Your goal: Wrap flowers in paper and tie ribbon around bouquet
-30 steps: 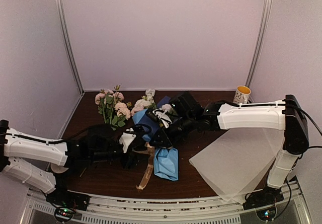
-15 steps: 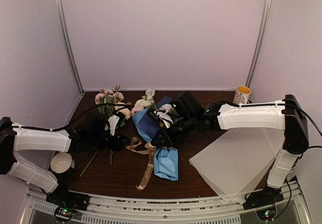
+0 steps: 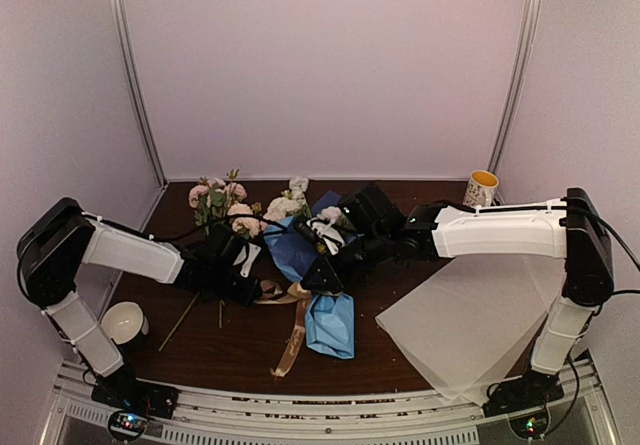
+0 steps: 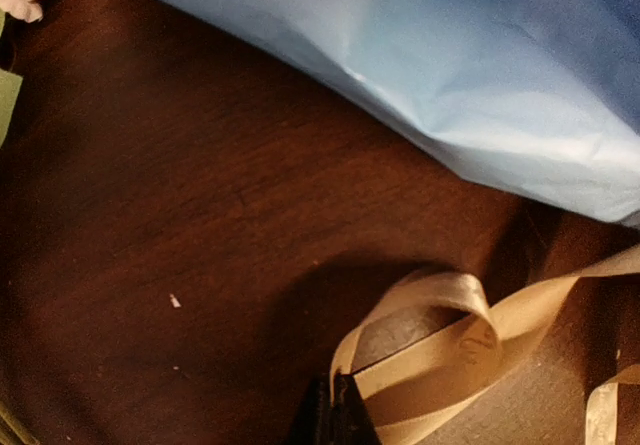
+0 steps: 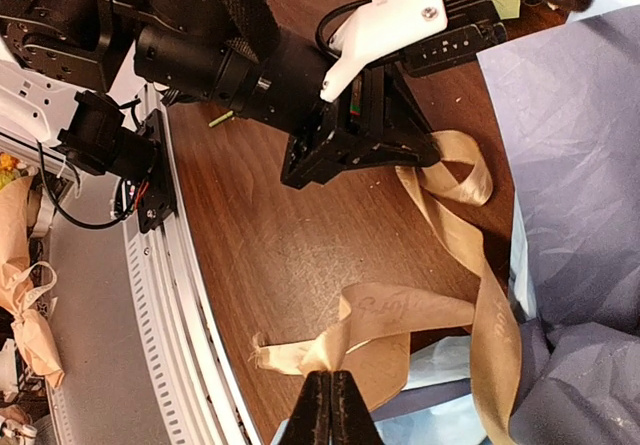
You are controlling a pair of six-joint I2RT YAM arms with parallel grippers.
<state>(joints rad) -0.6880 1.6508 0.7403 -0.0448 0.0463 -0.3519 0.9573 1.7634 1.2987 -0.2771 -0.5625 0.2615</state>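
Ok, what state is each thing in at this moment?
left gripper: closing on a loop of the ribbon.
right gripper: shut; whether it pinches anything is unclear.
ribbon: untied, loosely looped.
bouquet: wrapped, on its side, not tied.
loose pink flowers: unwrapped, lying down.
mug: upright.
white bowl: upright.
translucent sheet: lying flat.

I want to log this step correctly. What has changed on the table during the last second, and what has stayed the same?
The left gripper pulled back toward the loose pink flowers, then returned to the ribbon loop and began closing on it. Its arm moved, uncovering the white bowl. The right gripper, shut at the bouquet, did not move. The pale sheet and the mug stayed in place.
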